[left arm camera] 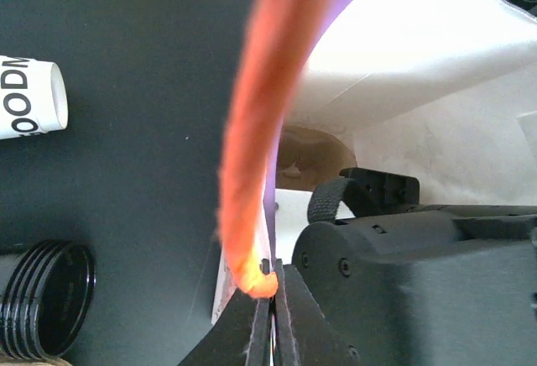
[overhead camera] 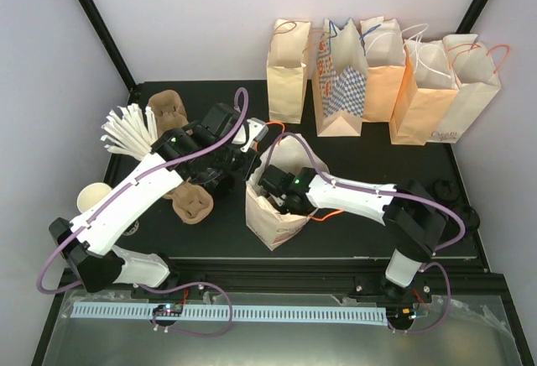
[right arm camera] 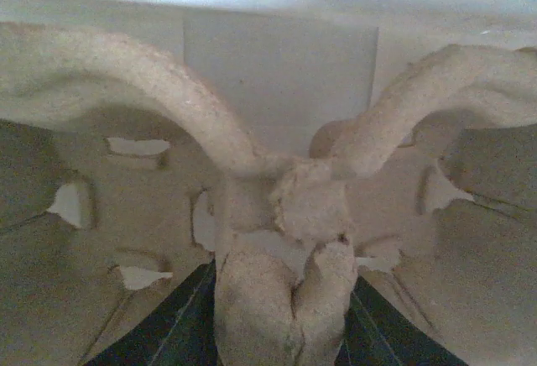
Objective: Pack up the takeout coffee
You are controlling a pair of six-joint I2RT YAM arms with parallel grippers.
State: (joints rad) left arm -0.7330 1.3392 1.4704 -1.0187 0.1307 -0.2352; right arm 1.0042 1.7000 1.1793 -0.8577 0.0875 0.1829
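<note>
pale walls (overhead camera: 185, 22) close in a matte black tabletop (overhead camera: 377, 160) on three sides; black frame posts (overhead camera: 98, 26) rise at the back corners; soft, even light

The white-and-black left arm (overhead camera: 126, 202) stretches from its base at the near left up and to the right, wrist bent toward the middle. Its black two-finger left gripper (left arm camera: 273, 286) has its jaws pressed together on a thick orange cord handle (left arm camera: 252, 156). The white-and-black right arm (overhead camera: 352, 191) reaches leftward, low. Its right gripper (right arm camera: 281, 320) pinches the central ridge of a brown moulded-pulp cup carrier (right arm camera: 126, 240) between partly parted fingers.
</note>
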